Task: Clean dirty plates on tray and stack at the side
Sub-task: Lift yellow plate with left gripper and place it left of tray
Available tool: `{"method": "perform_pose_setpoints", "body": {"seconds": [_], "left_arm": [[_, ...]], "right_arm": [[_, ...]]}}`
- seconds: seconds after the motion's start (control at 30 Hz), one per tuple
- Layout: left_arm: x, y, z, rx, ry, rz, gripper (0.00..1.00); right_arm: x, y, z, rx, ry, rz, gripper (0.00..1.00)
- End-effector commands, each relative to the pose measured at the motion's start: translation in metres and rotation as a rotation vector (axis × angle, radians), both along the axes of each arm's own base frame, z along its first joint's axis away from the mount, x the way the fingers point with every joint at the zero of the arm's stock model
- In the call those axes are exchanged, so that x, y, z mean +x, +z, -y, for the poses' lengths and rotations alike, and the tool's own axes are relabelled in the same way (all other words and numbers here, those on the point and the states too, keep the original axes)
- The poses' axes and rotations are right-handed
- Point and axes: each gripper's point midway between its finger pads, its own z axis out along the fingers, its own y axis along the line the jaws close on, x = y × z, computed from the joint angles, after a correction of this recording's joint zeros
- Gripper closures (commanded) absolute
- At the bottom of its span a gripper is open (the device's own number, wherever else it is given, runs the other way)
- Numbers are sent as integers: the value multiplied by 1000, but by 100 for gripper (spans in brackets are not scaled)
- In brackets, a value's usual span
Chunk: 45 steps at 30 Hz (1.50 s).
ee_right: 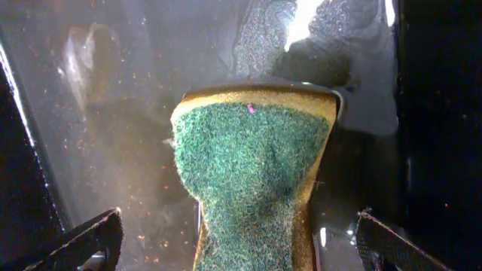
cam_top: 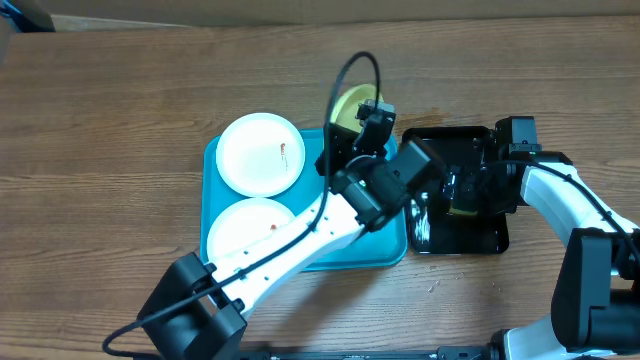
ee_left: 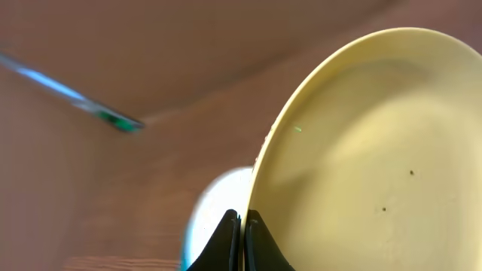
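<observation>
1. The left claw (ee_left: 242, 218) is seen pressed together on the rim of the pale yellow-green plate (ee_left: 361, 165), with the edge pinched between its two fingertips.
2. The pale yellow-green plate is held tilted up on edge. It spreads away from the left claw to one side, and a few small dark specks are seen on its face.
3. In the overhead view this plate is carried just past the far corner of the turquoise tray (cam_top: 330, 255), mostly hidden by the left claw.
4. Two white plates are left flat on the turquoise tray, beside and behind the left claw. One (cam_top: 260, 153) lies clear of the arm and the other (cam_top: 248, 230) lies partly under it.
5. An orange-red smear (cam_top: 283, 150) is carried by each white plate.
6. Part of one white plate is also glimpsed below the left claw in its own wrist view, blurred.
7. The right claw (ee_right: 239, 233) is held with its fingers (ee_right: 90, 241) spread wide apart and gripping nothing.
8. A green-faced sponge (ee_right: 248, 165) with a yellow edge is seen between the fingers of the right claw. Neither finger touches it.
9. The sponge rests on the wet, glossy floor of the black tray (cam_top: 495, 235), directly beneath the right claw.
10. Both trays stand on the wooden table (cam_top: 120, 120), side by side and nearly touching, with the black tray on the right claw's side.
</observation>
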Motion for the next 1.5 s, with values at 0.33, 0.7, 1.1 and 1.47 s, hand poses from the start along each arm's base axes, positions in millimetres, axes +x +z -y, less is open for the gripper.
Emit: {"method": "perform_pose_setpoints", "body": {"seconds": [0.33,0.7,1.1,1.47], "left_arm": [[46,-22,-81,-826,-62,-434,96],[31,-52,-353,-1032,620,-245,96],[-27,-131,-472,-1011,1039,-245,96],[-31,-162,-491,-905,1048,-305,49]], "right_arm": [[0,1,-1,7,0,4,1],[0,1,-1,7,0,4,1],[2,2,-1,6,0,13,1],[3,2,-1,6,1,15,1]]}}
